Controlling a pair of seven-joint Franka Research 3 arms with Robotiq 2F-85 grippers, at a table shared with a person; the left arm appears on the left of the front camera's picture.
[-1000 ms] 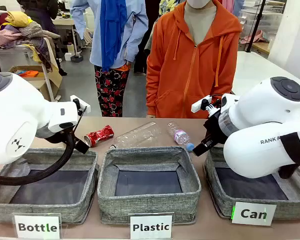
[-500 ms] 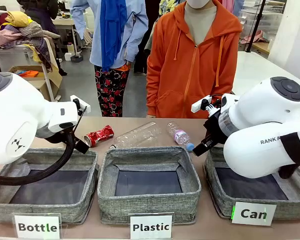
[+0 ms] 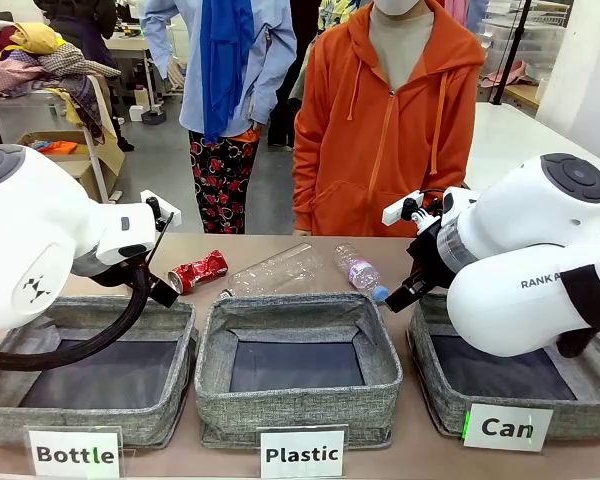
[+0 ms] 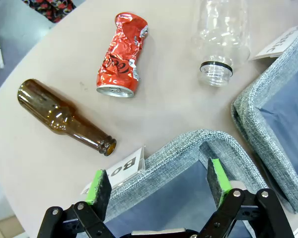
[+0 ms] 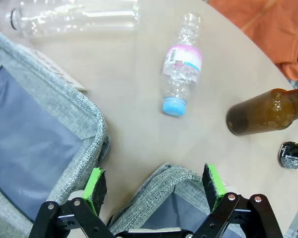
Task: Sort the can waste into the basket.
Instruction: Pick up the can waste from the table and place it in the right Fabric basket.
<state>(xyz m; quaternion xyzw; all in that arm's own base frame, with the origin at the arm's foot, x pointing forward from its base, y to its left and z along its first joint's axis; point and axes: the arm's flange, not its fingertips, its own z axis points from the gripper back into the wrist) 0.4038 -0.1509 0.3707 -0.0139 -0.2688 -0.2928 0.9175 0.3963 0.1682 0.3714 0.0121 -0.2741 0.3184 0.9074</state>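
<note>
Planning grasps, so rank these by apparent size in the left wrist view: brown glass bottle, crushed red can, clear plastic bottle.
1. brown glass bottle: longest.
2. crushed red can: shorter, though fatter.
Unranked: clear plastic bottle, the widest, but cut off by the picture's top edge, so its whole size is unsure.

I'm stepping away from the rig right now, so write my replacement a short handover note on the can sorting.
Left pincer: open, empty.
Right pincer: open, empty, above the rim of the Can basket.
Red can: on the table, beyond the Bottle basket.
Black can: on the table beside a brown bottle.
Done: nothing.
Left: both cans into the Can basket.
</note>
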